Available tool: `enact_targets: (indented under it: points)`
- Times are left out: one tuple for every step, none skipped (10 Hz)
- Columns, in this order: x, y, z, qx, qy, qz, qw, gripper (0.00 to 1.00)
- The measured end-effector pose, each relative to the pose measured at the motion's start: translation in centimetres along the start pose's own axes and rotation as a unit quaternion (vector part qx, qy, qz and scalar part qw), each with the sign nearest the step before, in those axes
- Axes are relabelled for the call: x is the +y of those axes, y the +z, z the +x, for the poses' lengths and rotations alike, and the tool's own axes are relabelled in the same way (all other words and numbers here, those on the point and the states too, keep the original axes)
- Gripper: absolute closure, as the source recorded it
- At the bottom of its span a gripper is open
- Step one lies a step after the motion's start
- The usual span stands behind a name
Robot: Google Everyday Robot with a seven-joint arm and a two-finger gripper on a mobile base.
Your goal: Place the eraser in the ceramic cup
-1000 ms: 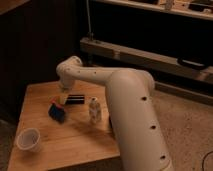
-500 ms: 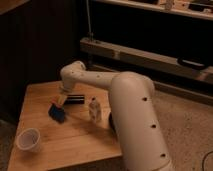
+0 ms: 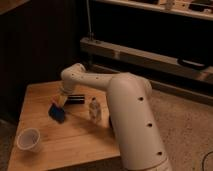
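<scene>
Clear bottle [image 3: 94, 110] stands on wooden table [image 3: 75, 145]; blue lump [image 3: 57, 114] nearby.

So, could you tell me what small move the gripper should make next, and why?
Probably shift the gripper sideways over the eraser and lower it. It hangs open and empty between the eraser and the blue object, while the eraser lies flat on the table, well apart from the ceramic cup.
</scene>
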Motion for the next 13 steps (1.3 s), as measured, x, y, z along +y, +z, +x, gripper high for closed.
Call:
enact_targets:
  points:
    - [0.3,0.1,-0.8,-0.004,0.005,-0.001,1.0000,0.20]
    - [0.4,0.4,-1.2,-0.006,0.008,-0.001,0.9999,0.20]
    - [0.6,0.6,-1.7,-0.009,0.012,0.000,0.9999,0.20]
    - [0.7,0.8,-2.4,-0.012,0.018,0.002,0.9998,0.25]
    - [0.6,1.0,-2.7,-0.014,0.018,0.006,0.9997,0.34]
    - [0.5,1.2,-2.6,-0.016,0.014,0.010,0.9997,0.43]
    - [0.1,1.4,-2.4,-0.019,0.009,0.015,0.9997,0.55]
    - [0.0,1.5,-2.3,-0.022,0.005,0.019,0.9996,0.65]
    - [-0.1,1.4,-2.3,-0.026,0.002,0.021,0.9994,0.73]
    - [-0.2,1.5,-2.3,-0.030,-0.002,0.023,0.9993,0.83]
    - [-0.4,1.5,-2.1,-0.034,-0.009,0.025,0.9991,0.94]
    - [-0.7,1.4,-1.9,-0.037,-0.013,0.026,0.9989,0.99]
    - [-1.0,1.2,-1.3,-0.033,-0.015,0.030,0.9989,1.00]
